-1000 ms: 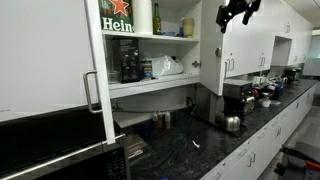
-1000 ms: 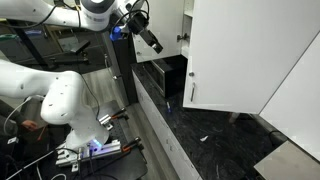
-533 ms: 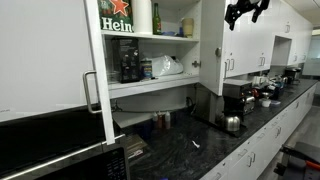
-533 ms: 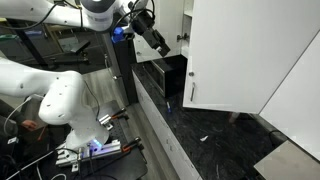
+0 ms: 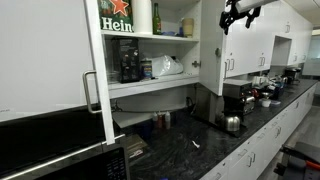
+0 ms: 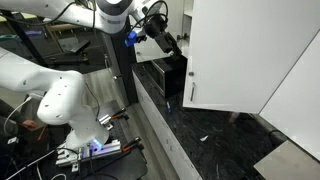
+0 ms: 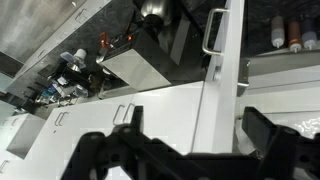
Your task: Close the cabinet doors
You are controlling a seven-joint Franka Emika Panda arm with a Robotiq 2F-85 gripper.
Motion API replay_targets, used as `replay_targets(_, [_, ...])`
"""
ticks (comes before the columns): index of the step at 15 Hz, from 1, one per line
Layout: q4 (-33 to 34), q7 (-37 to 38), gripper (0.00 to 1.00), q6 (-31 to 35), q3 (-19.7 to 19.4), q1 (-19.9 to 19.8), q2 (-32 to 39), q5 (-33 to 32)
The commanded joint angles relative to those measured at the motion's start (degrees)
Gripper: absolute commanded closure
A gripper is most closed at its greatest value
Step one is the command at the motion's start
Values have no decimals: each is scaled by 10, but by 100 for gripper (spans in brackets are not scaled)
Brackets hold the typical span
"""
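Both cabinet doors stand open. In an exterior view one door [image 5: 100,60] with its silver bar handle [image 5: 92,90] swings out in the foreground, and the second door [image 5: 211,45] shows edge-on beside the shelves. My gripper [image 5: 240,12] is high up by that second door's top edge. In an exterior view the gripper [image 6: 166,42] is next to a door [image 6: 174,18], with the big open door [image 6: 240,50] nearer the camera. In the wrist view the gripper [image 7: 198,135] is open, and a door edge [image 7: 222,80] with a handle [image 7: 212,30] runs between its fingers.
Open shelves [image 5: 155,80] hold a Heineken box [image 5: 116,16], bottles and a dark appliance [image 5: 130,65]. The black countertop [image 5: 230,145] carries a kettle [image 5: 232,122] and a coffee machine [image 5: 243,98]. Closed upper cabinets [image 5: 255,50] run beyond. The robot base [image 6: 60,105] stands on a black platform.
The gripper has moved closer to the cabinet, toward the edge-on door. Both doors remain open as before.
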Motion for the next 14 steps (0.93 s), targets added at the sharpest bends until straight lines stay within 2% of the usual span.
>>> replay_targets(1, [33,25,0,4,-4,2,52,-27])
replay_targets(7, [49,57,0,20,-15,23,85,-60])
replay_targets(14, [40,89,0,83,-24,46,102,-104])
